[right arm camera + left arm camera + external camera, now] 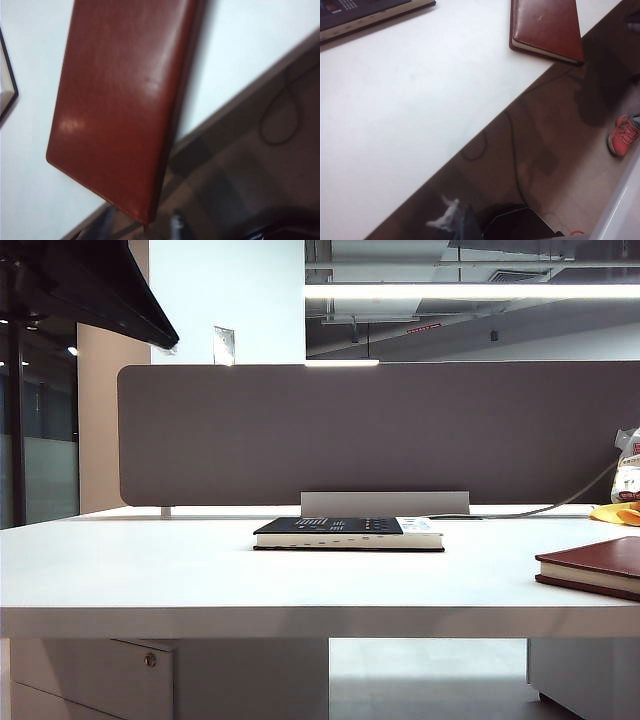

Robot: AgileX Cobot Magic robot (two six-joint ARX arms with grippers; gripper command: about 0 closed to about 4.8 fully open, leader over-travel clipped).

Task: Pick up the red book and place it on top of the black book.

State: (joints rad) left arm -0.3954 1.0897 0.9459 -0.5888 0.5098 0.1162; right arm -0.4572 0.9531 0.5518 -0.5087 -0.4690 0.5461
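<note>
The red book (595, 565) lies flat at the right end of the white table (150, 570), and in the left wrist view one corner of the red book (547, 27) juts over the table's front edge. The black book (345, 532) lies flat at mid-table, farther back; its corner (360, 12) also shows in the left wrist view. My right gripper (142, 227) is still above and short of the red book's (120, 100) overhanging corner, with a blurred finger (176, 225) on each side and the jaws apart. My left gripper (460, 222) is raised well above the table top, away from both books, too blurred to read. Only the left gripper shows in the exterior view.
A grey partition (380, 430) closes off the back of the table. A yellow object (615, 512) and a bag (627, 465) sit at the back right. Below the front edge are cables (512, 150) on the floor, a red shoe (622, 135) and a drawer cabinet (100, 675).
</note>
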